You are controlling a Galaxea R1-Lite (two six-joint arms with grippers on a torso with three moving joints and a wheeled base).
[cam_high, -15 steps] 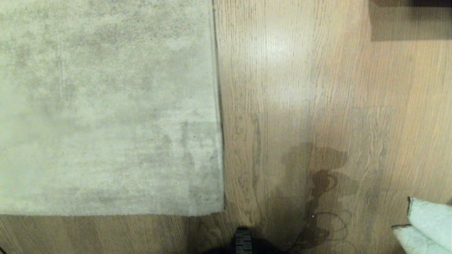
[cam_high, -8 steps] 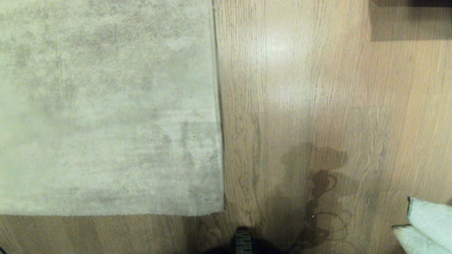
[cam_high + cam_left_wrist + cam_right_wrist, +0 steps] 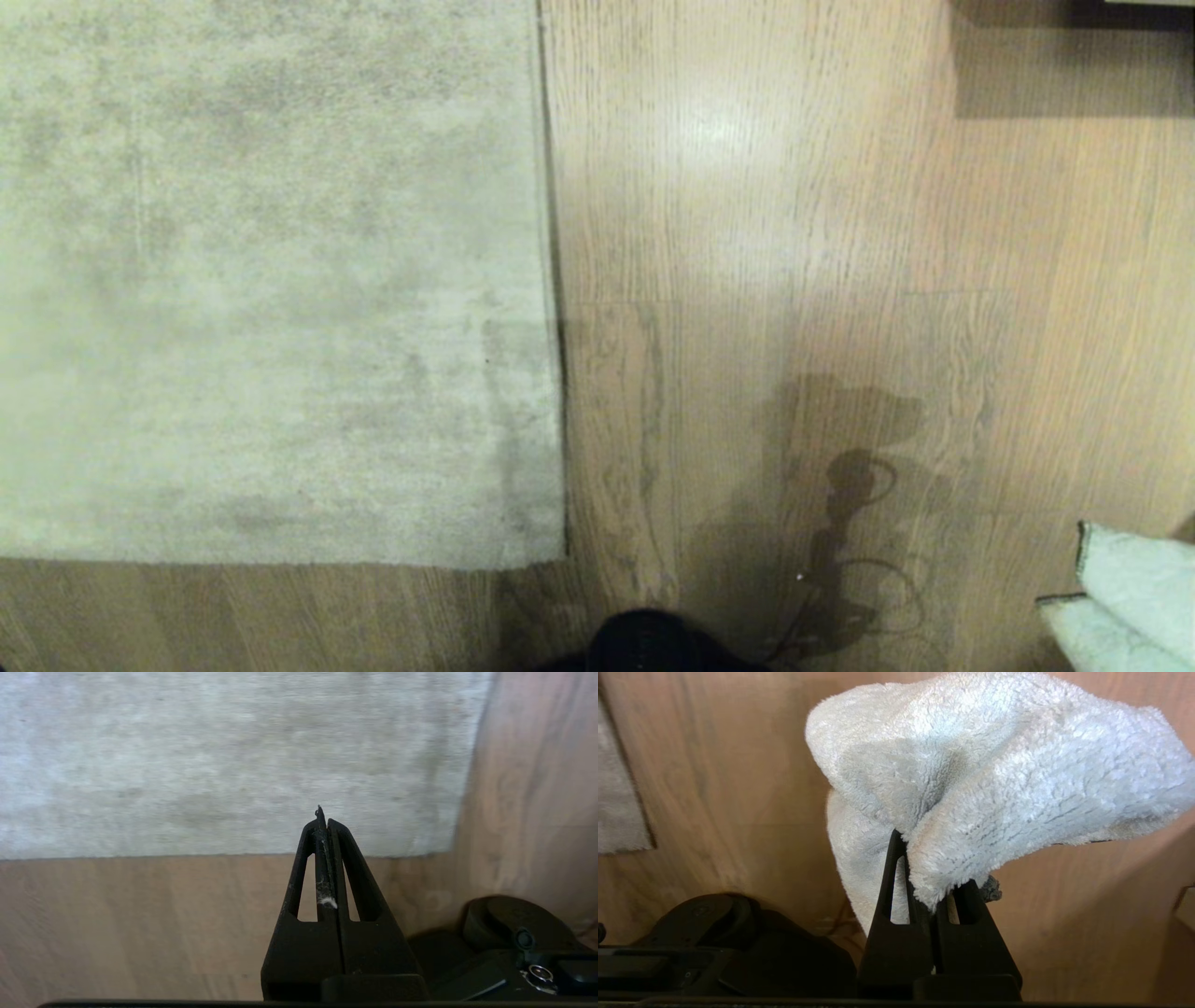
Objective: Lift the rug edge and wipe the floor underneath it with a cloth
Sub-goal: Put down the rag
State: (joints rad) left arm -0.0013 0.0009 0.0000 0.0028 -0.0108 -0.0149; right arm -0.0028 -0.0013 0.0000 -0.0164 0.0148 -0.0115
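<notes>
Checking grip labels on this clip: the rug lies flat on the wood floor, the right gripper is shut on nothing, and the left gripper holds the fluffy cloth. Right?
Not quite: the arms are swapped. In the right wrist view the right gripper is shut on the cloth; in the left wrist view the left gripper is shut on nothing. The rug does lie flat on the wood floor.

one rug, one cloth, two tools

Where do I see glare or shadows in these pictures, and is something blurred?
Head view: a bright glare patch on the floor, and a dark shadow with looping cables lower down. Left wrist view: the rug edge looks soft and smeared. Right wrist view: the cloth is sharp, the planks behind it blurred.
</notes>
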